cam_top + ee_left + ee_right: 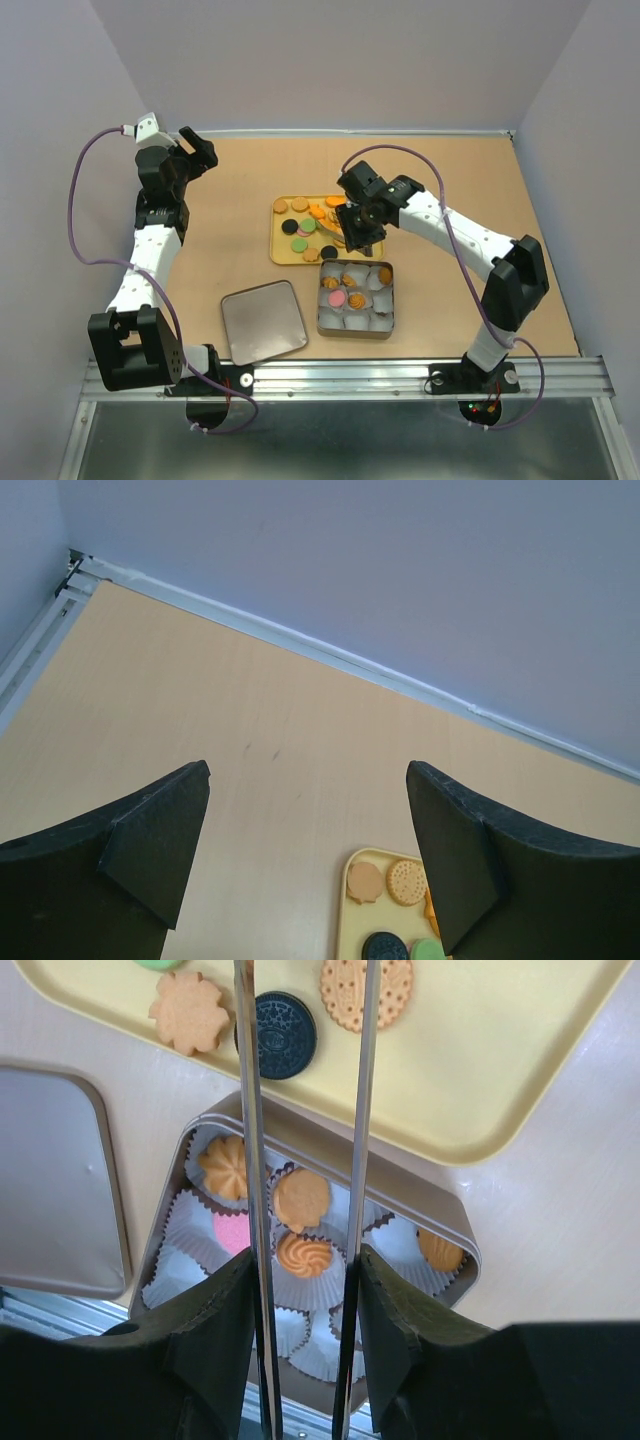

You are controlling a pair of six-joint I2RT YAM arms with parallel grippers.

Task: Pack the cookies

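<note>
The cookies (pixel 302 228) lie as tan, black, green and pink discs on a yellow tray (pixel 280 256). More sit in white paper cups inside a metal tin (pixel 356 326). My right gripper (pixel 357 226) hovers over the tray's right end, above the tin's far edge. It is shut on a pair of metal tongs (pixel 248 1110), whose blades run up past a black cookie (pixel 284 1022); their tips are out of view. Below the right gripper (pixel 305 1260), the tin (pixel 405 1178) holds a swirl cookie (pixel 303 1250). My left gripper (pixel 196 150) is open and empty, off at the far left.
The tin's flat lid (pixel 263 320) lies left of the tin. The left wrist view shows the tray's corner (pixel 352 920) with a tan cookie (pixel 365 882) and a dotted one (pixel 407 880) between the wide jaws of the left gripper (pixel 308 860). Walls close the table's back and sides.
</note>
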